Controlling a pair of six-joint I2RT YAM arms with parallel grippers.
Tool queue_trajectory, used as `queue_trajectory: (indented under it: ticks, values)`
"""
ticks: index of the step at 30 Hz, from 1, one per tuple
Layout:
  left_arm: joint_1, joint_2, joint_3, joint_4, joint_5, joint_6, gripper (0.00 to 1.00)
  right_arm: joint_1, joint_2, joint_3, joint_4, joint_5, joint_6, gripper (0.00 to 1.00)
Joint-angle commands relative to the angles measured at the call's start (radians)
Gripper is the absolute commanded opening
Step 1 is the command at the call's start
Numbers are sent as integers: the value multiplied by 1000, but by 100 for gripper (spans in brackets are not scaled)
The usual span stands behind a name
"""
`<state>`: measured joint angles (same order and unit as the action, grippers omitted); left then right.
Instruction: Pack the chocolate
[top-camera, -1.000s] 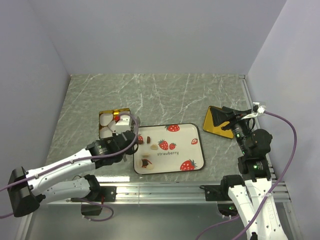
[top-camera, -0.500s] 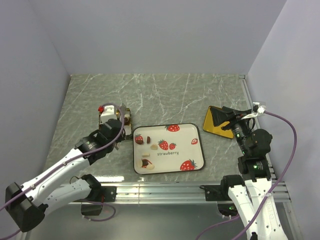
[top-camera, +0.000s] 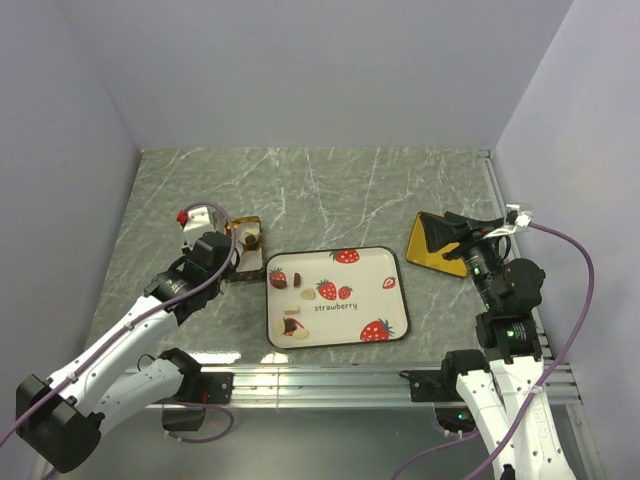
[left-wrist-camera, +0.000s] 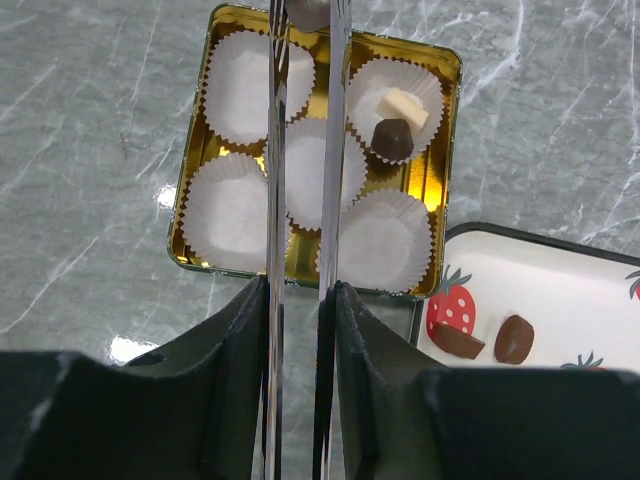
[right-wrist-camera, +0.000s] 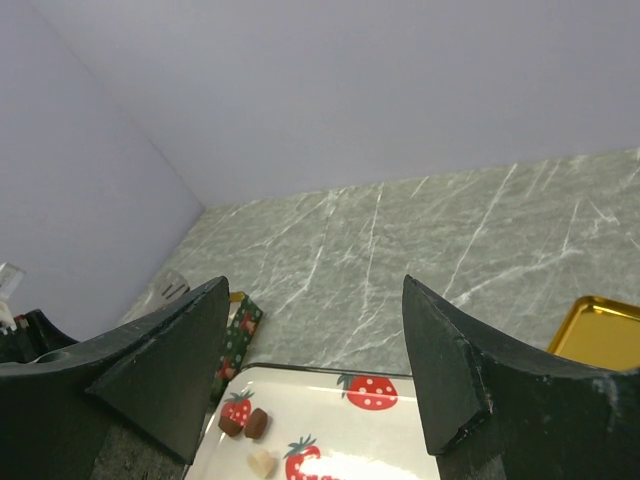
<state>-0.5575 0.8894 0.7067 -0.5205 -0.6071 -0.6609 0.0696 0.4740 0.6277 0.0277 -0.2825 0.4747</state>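
Note:
My left gripper (left-wrist-camera: 300, 290) is shut on a pair of metal tongs (left-wrist-camera: 305, 150) and hangs over the gold tin (left-wrist-camera: 445, 150); in the top view it (top-camera: 212, 242) covers most of the tin (top-camera: 248, 222). The tongs' tips reach the frame's top edge. One paper cup holds a dark brown chocolate (left-wrist-camera: 393, 138) and a cream-white piece (left-wrist-camera: 402, 105). Other chocolates lie on the strawberry tray (top-camera: 350, 330): brown ones (top-camera: 285, 280) and cream ones. My right gripper (right-wrist-camera: 315, 280) is open and empty, raised at the right.
The tin's gold lid (top-camera: 425, 240) lies right of the tray, under my right arm (top-camera: 505, 285). The other paper cups (left-wrist-camera: 225, 205) in the tin are empty. Grey walls close in the marble table on three sides.
My left gripper has swung left and away from the tray's left edge to over the tin. The right arm has not moved.

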Motion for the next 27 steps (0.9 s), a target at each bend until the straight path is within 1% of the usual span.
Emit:
queue_trajectory:
  ticks: [1, 8, 9, 12, 16, 19, 23, 25, 27]
  values:
    - [8, -1, 4, 21, -11, -25, 32, 9, 3, -10, 54, -11, -1, 76]
    - [7, 8, 11, -35, -42, -86, 31, 10, 0, -10, 51, -14, -1, 76]
    - [7, 9, 16, -42, -49, -101, 34, 10, 2, -10, 51, -15, 1, 76]
    - [7, -6, 22, -78, -80, -137, 35, 12, 8, -11, 63, -23, 5, 76]
    - [7, -32, 19, -84, -79, -140, 35, 18, 21, -13, 69, -26, 7, 76]
    - [8, -20, 20, -85, -74, -138, 35, 18, 15, -11, 63, -23, 7, 76]
    - [8, -3, 25, -88, -71, -137, 41, 19, 9, -8, 57, -18, 2, 76]
    - [7, -4, 27, -87, -71, -135, 48, 18, 11, -10, 58, -18, 2, 76]
    - [5, -7, 25, -85, -69, -134, 51, 19, 14, -10, 58, -18, 2, 76]
